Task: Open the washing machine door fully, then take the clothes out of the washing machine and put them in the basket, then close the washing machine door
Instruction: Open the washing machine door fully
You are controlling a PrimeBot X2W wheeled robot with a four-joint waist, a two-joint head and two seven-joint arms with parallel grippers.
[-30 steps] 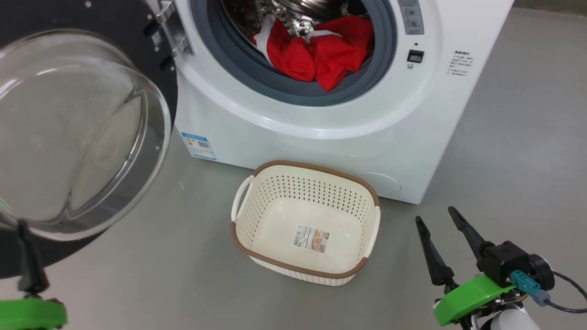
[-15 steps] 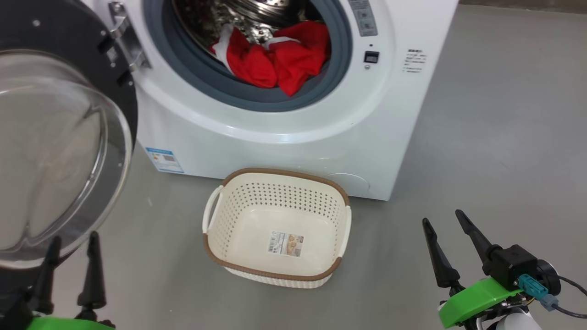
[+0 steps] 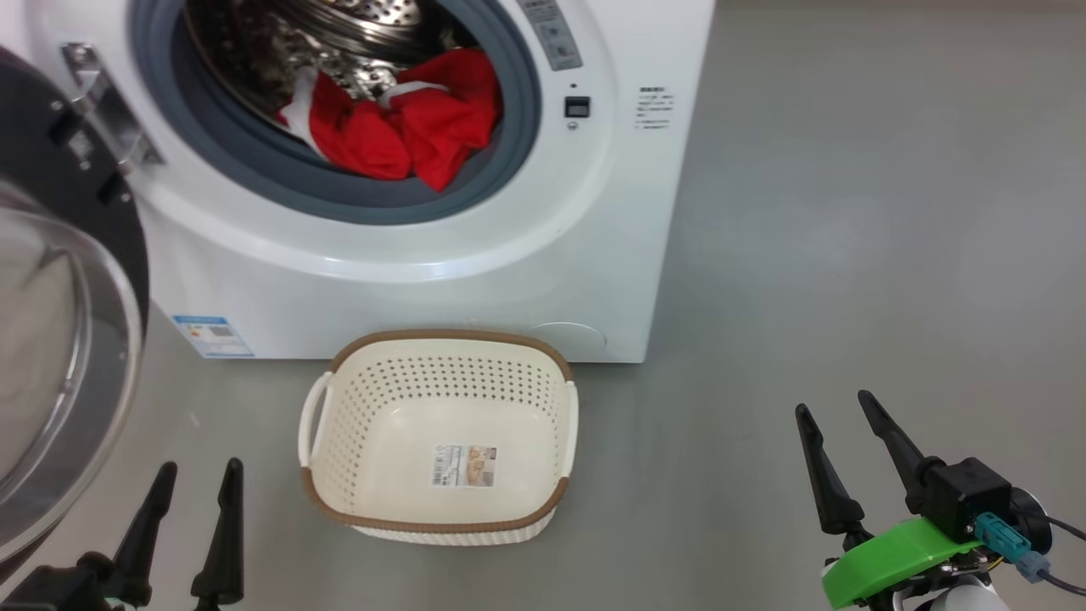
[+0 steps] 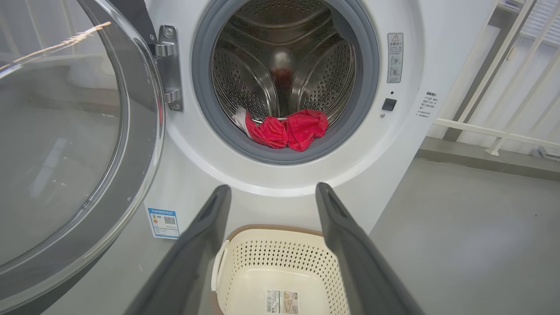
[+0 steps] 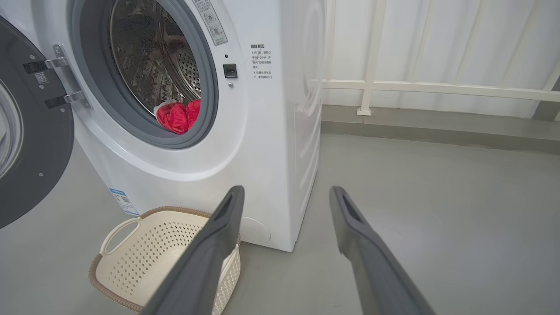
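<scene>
Low down, left pincer (image 3: 199,465) and right pincer (image 3: 831,402) agape either side of basket (image 3: 441,335).

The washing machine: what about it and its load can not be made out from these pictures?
- Clothes: the number of garments is unclear in every view; they lie bunched, with folds hiding one another.
- Washing machine door: the head view's left edge cuts it off.
- Basket sticker: the print is too small to read.

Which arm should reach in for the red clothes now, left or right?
Probably left. The left gripper, open, faces straight into the drum at the clothes, near the empty basket. The right gripper, also open, sits off to the right of the washing machine.
</scene>
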